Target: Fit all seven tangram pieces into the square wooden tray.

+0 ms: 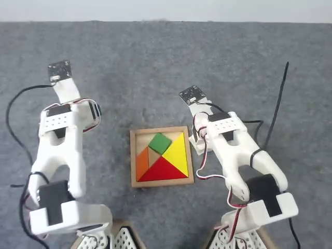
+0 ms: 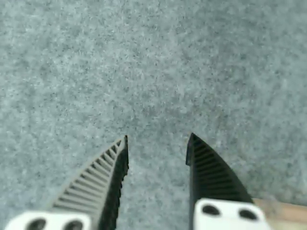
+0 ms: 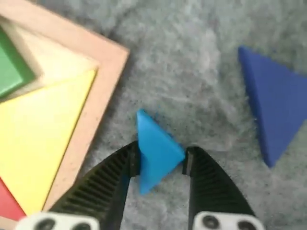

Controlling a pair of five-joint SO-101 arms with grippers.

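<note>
Left pincer [image 2: 158, 143]: hangs above bare grey felt to the left of the tray, jaws well apart, with nothing between them.
Counter [image 1: 155, 72]: covered in grey felt, which may drag on a piece that is slid rather than lifted.
Wooden tray [image 1: 161, 130]: lies between the two arms. It holds an orange piece [image 1: 142, 162] at its left edge, a green square [image 1: 160, 143], a red triangle [image 1: 162, 169] and a yellow triangle [image 1: 176, 153] at its right.
Gaps: bare wood shows beside the green square, so the tray is not yet full.
Step in hand: judged to be the pick-up of one of the loose pieces on the right.
Small light-blue triangle [image 3: 156, 152]: lies on the felt just outside the tray's right rim, close to its corner.
Right pincer [image 3: 161, 160]: closed in on the small light-blue triangle, with a jaw against each side of it.
Next move: probably lift the triangle over the rim, turn it to match an open gap, then lower it flat.
In the way: the raised rim, and the green square next to the gap, which the triangle could nudge.
Dark-blue triangle [image 3: 278, 112]: the larger of the two, lying flat on the felt farther from the tray, apart from the pincer and waiting its turn.
</note>
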